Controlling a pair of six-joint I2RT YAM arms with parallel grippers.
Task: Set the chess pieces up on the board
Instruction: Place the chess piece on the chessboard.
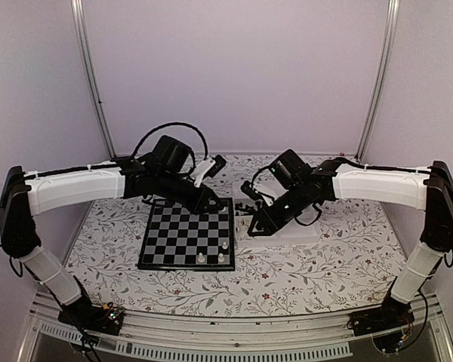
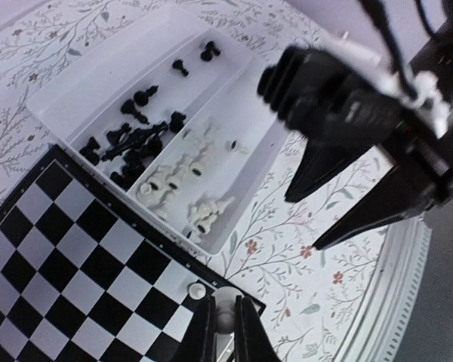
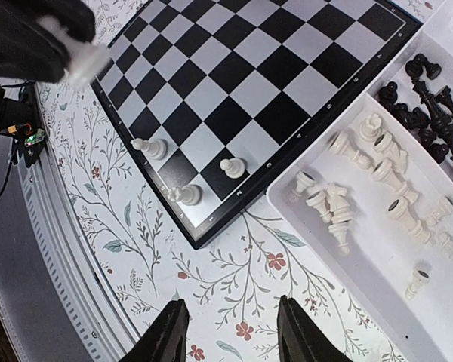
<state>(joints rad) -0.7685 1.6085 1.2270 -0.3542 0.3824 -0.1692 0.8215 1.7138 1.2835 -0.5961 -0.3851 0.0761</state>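
Note:
The board (image 1: 183, 235) lies mid-table with three white pieces (image 1: 220, 258) at its near right corner. They also show in the right wrist view (image 3: 232, 167). My left gripper (image 1: 213, 204) hangs above the board's right side. In its wrist view it (image 2: 225, 300) is shut on a white piece (image 2: 226, 317), with a white pawn (image 2: 198, 289) on the board below. My right gripper (image 3: 230, 332) is open and empty over the cloth, between the board's corner and the tray (image 3: 438, 302). Loose white pieces (image 3: 370, 177) and black pieces (image 3: 430, 105) lie in the tray.
The white two-compartment tray (image 1: 306, 232) sits right of the board, touching its edge. A floral cloth (image 1: 325, 264) covers the table. The right arm's open fingers (image 2: 347, 219) hang close to my left gripper. Metal rails (image 1: 234, 328) run along the near edge.

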